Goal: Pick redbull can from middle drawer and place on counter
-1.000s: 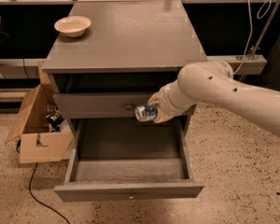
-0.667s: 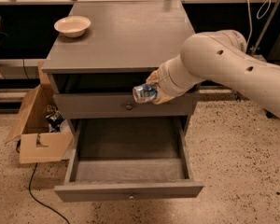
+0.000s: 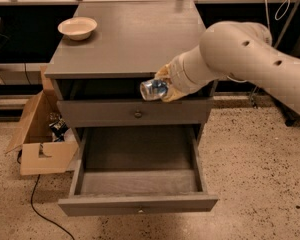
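While at counter [image 3: 135, 39] edge, the pincer [image 3: 166, 85] clasps the redbull can [image 3: 152, 89].

The gripper [image 3: 164, 85] grips the can [image 3: 151, 89], which is tipped sideways. The counter [image 3: 135, 34] spreads just behind the jaws, and the open drawer [image 3: 138, 203] lies below them. A bowl [image 3: 77, 27] sits well off to their left.

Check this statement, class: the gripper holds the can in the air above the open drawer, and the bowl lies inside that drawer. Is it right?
Not quite. The camera view shows the bowl on the counter, not in the drawer. The gripper does hold the can above the open drawer.
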Controlling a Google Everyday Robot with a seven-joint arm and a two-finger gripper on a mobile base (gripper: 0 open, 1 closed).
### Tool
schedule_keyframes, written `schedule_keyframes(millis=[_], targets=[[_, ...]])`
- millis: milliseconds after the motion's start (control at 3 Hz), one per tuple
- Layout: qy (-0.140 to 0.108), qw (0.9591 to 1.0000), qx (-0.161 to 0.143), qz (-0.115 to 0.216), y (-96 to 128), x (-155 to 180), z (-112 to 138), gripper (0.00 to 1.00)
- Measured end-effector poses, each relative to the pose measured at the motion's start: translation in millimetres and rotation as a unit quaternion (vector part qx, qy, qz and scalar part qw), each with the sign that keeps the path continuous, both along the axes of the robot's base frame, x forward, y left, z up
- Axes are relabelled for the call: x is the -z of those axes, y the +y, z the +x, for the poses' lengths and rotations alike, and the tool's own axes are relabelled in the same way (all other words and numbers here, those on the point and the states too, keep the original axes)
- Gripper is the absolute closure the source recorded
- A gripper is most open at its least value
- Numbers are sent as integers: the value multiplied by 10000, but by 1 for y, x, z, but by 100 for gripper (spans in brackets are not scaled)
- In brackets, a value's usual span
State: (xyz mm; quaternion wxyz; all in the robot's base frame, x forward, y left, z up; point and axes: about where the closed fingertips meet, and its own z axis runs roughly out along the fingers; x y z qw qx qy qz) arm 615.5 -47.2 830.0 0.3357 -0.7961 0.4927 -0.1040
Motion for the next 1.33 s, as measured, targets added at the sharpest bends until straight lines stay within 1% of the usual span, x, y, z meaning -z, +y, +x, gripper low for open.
schedule_keyframes(millis=[333, 667, 1000, 1333], targets=[[-321, 9986, -239, 353, 14, -59, 21, 100], [-685, 9963, -167, 497, 23, -116, 52, 100], [-554, 9944, 428, 786, 27, -133, 104, 100], [-143, 9880, 1130, 1043, 24, -117, 161, 100]])
